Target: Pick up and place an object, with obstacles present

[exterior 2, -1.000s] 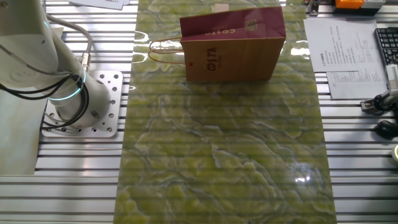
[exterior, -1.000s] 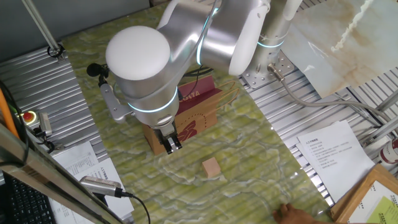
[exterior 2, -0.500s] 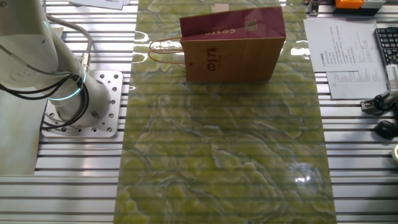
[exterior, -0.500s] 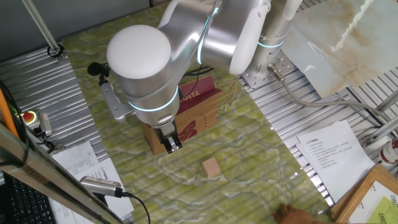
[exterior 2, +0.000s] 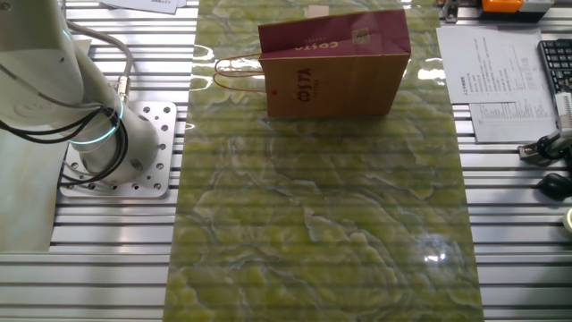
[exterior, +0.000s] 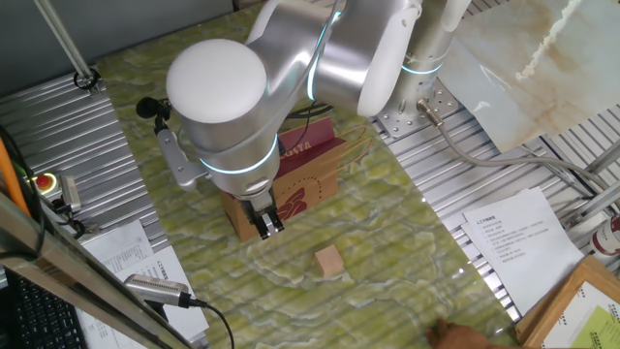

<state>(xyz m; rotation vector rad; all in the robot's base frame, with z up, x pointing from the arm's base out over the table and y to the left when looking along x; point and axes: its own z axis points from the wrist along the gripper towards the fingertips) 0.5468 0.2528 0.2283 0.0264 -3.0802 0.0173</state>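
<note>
The arm [exterior: 262, 87] leans over the bench [exterior: 387, 223], its big white joint filling the upper middle of one fixed view. The gripper [exterior: 265, 222] hangs below it, pointing down at the green marbled mat. The fingers [exterior: 262, 226] are dark and sit close together with only a thin slit between them. They hold nothing and touch nothing; whether they are fully together I cannot tell at this size.

The cube [exterior: 329, 261] rests on the mat, to the lower right of the gripper in this view, near but clearly apart from the fingers. It stands free with nothing against it.

The bag [exterior: 308, 174] lies just behind the gripper, partly hidden by the arm, red band and white lettering showing. In the other fixed view the bag [exterior 2: 335, 64] stands at the far end of the mat, handles [exterior 2: 239, 74] stretched out to the left. The cube's top shows just beyond the bag, but the gripper does not show there; only the arm's base [exterior 2: 98, 134] shows at left.

Printed papers [exterior: 513, 237] lie on the ridged metal at right.
</note>
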